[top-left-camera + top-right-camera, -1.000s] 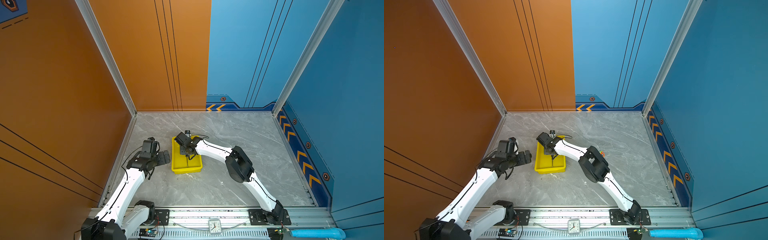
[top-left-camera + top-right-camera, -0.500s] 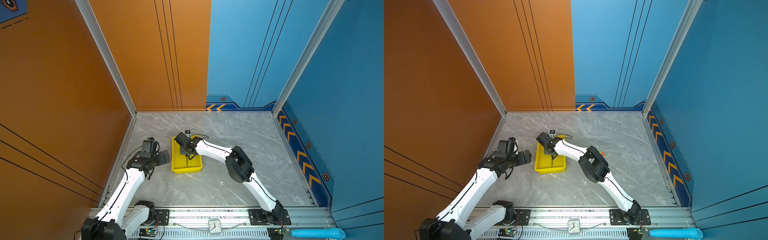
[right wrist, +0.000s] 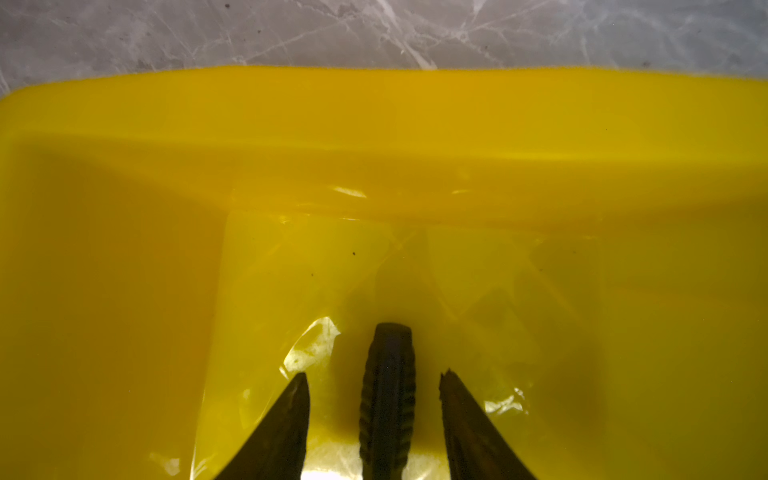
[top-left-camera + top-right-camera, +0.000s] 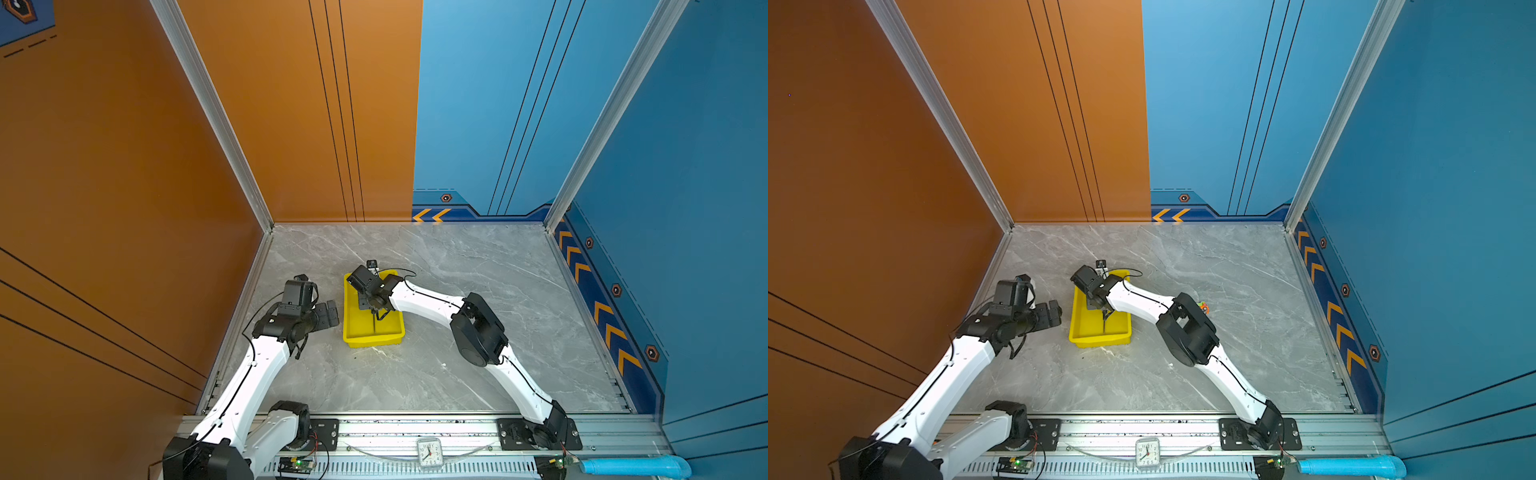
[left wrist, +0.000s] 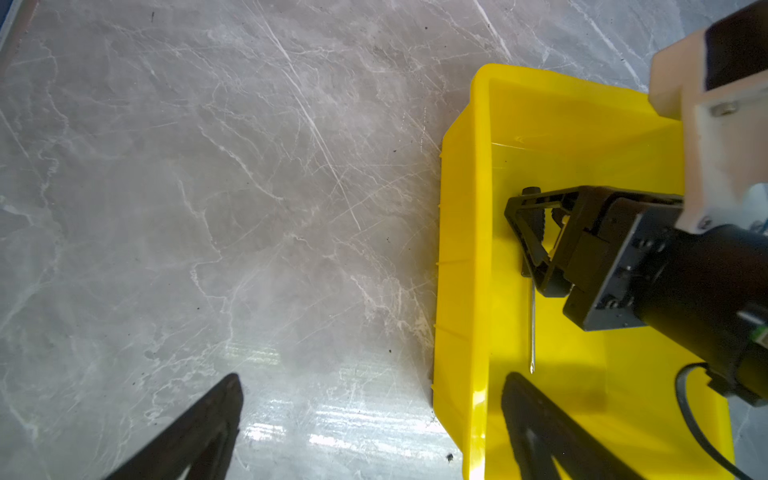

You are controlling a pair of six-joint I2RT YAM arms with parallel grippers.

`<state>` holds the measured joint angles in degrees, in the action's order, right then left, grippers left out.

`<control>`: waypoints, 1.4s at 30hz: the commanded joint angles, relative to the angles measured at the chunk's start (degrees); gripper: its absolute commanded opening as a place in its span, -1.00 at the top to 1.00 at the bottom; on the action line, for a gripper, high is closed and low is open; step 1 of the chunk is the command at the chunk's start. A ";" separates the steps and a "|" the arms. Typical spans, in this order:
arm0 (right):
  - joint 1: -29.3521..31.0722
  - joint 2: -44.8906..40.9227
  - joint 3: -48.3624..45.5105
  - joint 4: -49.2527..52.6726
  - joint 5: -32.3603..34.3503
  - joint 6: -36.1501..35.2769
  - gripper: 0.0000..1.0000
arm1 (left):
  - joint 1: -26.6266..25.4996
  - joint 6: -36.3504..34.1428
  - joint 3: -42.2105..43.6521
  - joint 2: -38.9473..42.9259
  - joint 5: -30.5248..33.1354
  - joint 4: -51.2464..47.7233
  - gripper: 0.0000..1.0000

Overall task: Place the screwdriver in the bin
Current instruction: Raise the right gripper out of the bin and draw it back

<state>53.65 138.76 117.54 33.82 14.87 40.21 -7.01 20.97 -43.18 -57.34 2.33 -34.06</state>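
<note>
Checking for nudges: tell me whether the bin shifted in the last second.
No. The bin keeps the same gap from the orange wall's rail.

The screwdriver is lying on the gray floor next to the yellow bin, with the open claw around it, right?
Not quite. The screwdriver lies inside the yellow bin, not on the floor beside it, as the left wrist view shows. The right claw is open around its handle.

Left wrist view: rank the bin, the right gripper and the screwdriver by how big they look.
1. bin, largest, though cut off by the frame edge.
2. right gripper, probably enlarged by sitting nearer the camera.
3. screwdriver, smallest; its handle is partly hidden between the open jaws.
</note>
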 commanded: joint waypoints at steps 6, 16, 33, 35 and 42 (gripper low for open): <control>0.82 -13.74 -5.41 -1.30 4.25 -5.89 -0.13 | 0.49 -0.76 -0.49 -1.06 -0.04 1.50 -0.96; -1.83 -40.53 -30.22 -1.48 13.54 -13.40 -0.68 | 0.33 -1.28 -2.59 -4.94 5.84 5.40 -0.96; -35.09 -78.28 -69.92 -11.37 11.06 -22.73 -1.00 | 1.14 -7.12 6.76 -7.09 33.86 28.95 -0.96; -38.53 -79.65 -74.42 -15.70 11.58 -22.12 -1.00 | 1.12 -10.00 8.81 -6.79 34.39 32.44 -0.96; -46.23 -85.57 -93.41 -39.90 9.83 -25.04 -1.00 | 1.20 -16.37 16.47 -5.44 34.68 44.20 -0.96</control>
<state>9.13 56.03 29.10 7.94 26.87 18.35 -6.26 9.21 -29.41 -63.86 34.83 2.13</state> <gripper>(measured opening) 0.999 0.980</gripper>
